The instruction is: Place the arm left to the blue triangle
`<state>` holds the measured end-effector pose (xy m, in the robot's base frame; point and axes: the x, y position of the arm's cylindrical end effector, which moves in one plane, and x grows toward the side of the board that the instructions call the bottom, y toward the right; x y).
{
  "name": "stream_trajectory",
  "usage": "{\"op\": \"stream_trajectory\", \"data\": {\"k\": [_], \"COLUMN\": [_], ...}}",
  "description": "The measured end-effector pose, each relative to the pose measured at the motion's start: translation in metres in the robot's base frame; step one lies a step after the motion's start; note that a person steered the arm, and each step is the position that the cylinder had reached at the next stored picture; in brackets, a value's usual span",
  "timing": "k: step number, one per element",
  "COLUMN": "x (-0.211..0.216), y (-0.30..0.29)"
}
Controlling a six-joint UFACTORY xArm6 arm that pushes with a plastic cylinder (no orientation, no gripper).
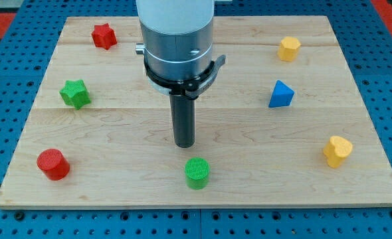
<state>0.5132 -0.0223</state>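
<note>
The blue triangle sits on the wooden board at the view's right, about mid-height. My tip rests on the board near the middle, well to the left of the blue triangle and slightly lower in the view. The tip touches no block. A green cylinder lies just below and to the right of the tip.
A red star is at the top left, a green star at the left, a red cylinder at the bottom left. A yellow hexagon-like block is at the top right, a yellow heart-like block at the lower right.
</note>
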Motion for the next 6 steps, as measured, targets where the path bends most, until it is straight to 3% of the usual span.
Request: {"op": "stream_trajectory", "data": {"k": [1,3,6], "x": [0.004,-0.040,-0.069], "y": [0.029,0.099,0.090]}}
